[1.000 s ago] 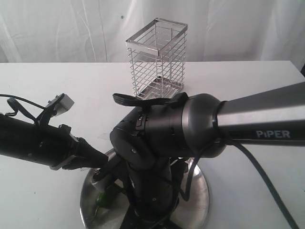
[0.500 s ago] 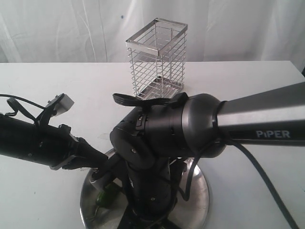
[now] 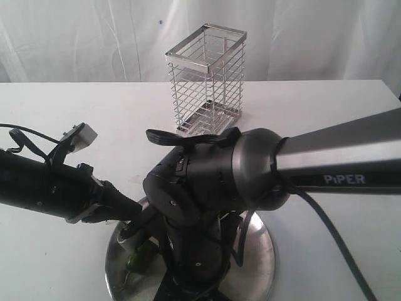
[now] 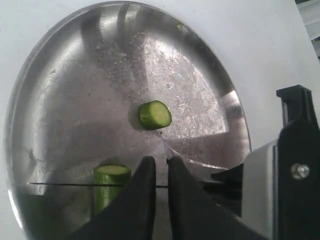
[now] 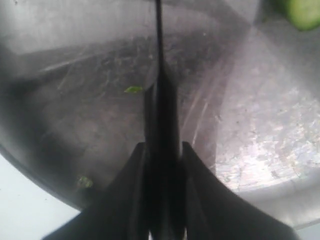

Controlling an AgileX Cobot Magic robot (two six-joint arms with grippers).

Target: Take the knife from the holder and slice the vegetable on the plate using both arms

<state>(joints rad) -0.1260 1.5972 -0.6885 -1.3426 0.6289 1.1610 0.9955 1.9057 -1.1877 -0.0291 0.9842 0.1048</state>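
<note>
Slicing is under way. My left gripper (image 4: 161, 167), fingers pressed nearly together and empty, sits just beside the cucumber on the left part of the steel plate (image 4: 60, 85). One cut slice (image 4: 155, 114) lies mid-plate. My right gripper (image 5: 161, 150) clamps the knife (image 5: 161, 107), its blade at the cucumber's cut end. Next, I judge, press straight down inside the rim. The wire holder (image 3: 207, 78) stands well apart, toward the tabletop's back edge.
</note>
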